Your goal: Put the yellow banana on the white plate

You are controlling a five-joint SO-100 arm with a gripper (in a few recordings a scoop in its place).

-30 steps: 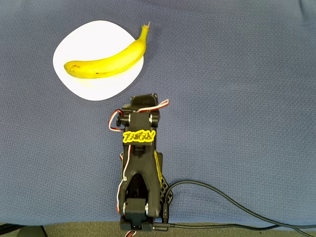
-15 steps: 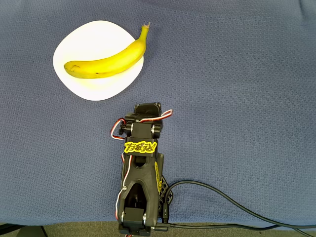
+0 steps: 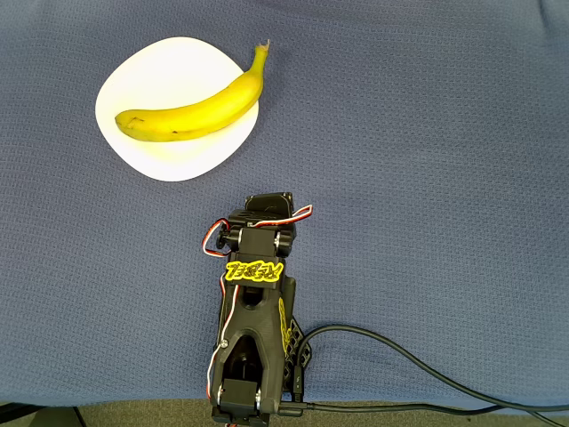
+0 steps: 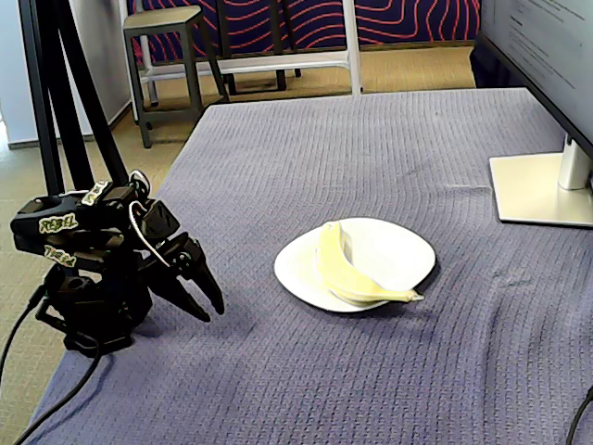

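Observation:
The yellow banana point(image 3: 191, 110) lies across the white plate point(image 3: 160, 156) at the upper left of the overhead view, with its stem tip over the plate's right rim. In the fixed view the banana point(image 4: 343, 269) rests on the plate point(image 4: 398, 246) at mid-table. My black gripper point(image 4: 213, 311) is folded back near the arm's base, well left of the plate. It points down at the cloth, its fingers close together with nothing between them. From overhead, the wrist point(image 3: 265, 213) sits below the plate, apart from it.
Blue-grey cloth covers the table point(image 4: 371, 139). A monitor foot point(image 4: 542, 185) stands at the right edge in the fixed view. A black cable point(image 3: 409, 365) runs from the arm's base to the lower right. Stools stand beyond the far table edge.
The arm has drawn back toward its base, away from the plate. Banana and plate have not moved.

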